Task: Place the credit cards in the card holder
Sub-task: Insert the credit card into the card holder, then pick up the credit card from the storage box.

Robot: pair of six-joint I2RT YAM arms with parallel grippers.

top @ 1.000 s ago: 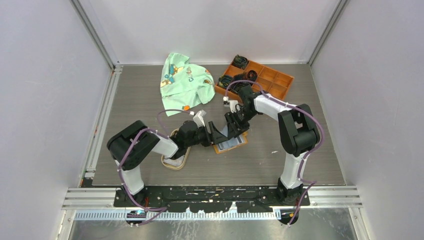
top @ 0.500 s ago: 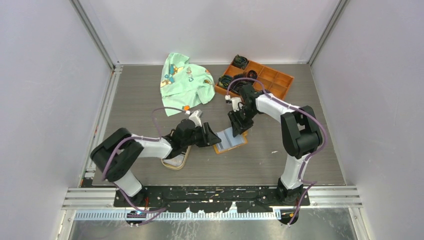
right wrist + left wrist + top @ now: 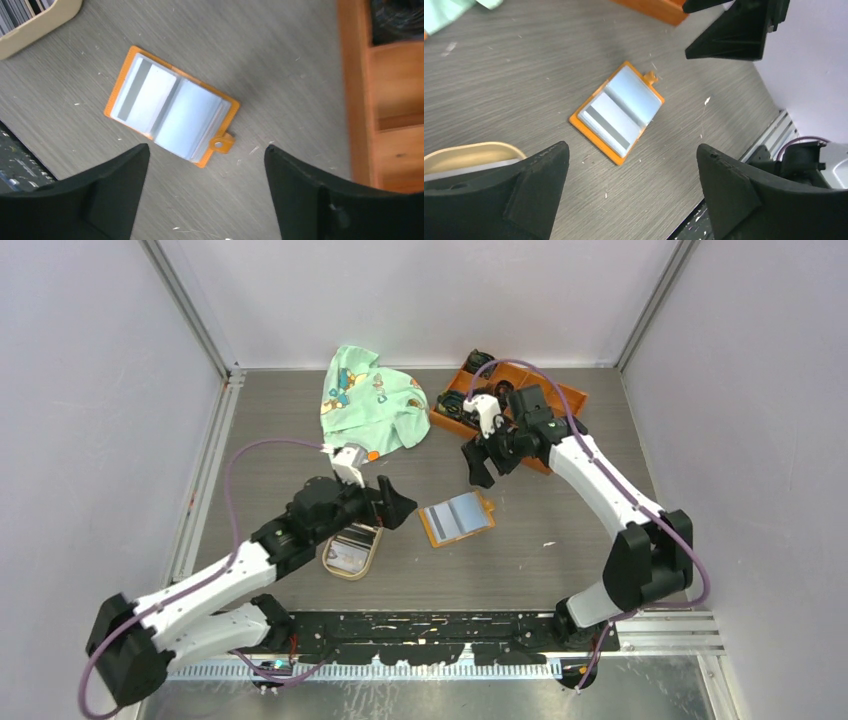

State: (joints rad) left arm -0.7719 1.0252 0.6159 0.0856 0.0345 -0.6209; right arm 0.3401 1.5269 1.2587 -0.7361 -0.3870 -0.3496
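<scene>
The orange card holder (image 3: 457, 519) lies open and flat on the table, pale grey-blue slots up and snap tab at its right edge. A white card with a grey stripe (image 3: 142, 95) sits in one slot page. More credit cards (image 3: 347, 552) lie in the tan oval dish (image 3: 334, 566). My left gripper (image 3: 392, 502) hovers open left of the holder, nothing between its fingers. My right gripper (image 3: 480, 462) hangs open above and behind the holder, also with nothing in it. The left wrist view shows the holder (image 3: 619, 112) beyond my left gripper (image 3: 632, 147). The right wrist view shows it above my right gripper (image 3: 207, 147).
An orange compartmented tray (image 3: 560, 400) with dark items stands at the back right, close behind the right wrist. A green printed cloth (image 3: 372, 405) lies at the back centre. The table's metal front rail (image 3: 769, 140) runs just past the holder.
Both grippers have drawn back from the card holder and opened wider. The left arm rose and shifted slightly left, the right arm rose towards the orange tray. The holder stays flat.
</scene>
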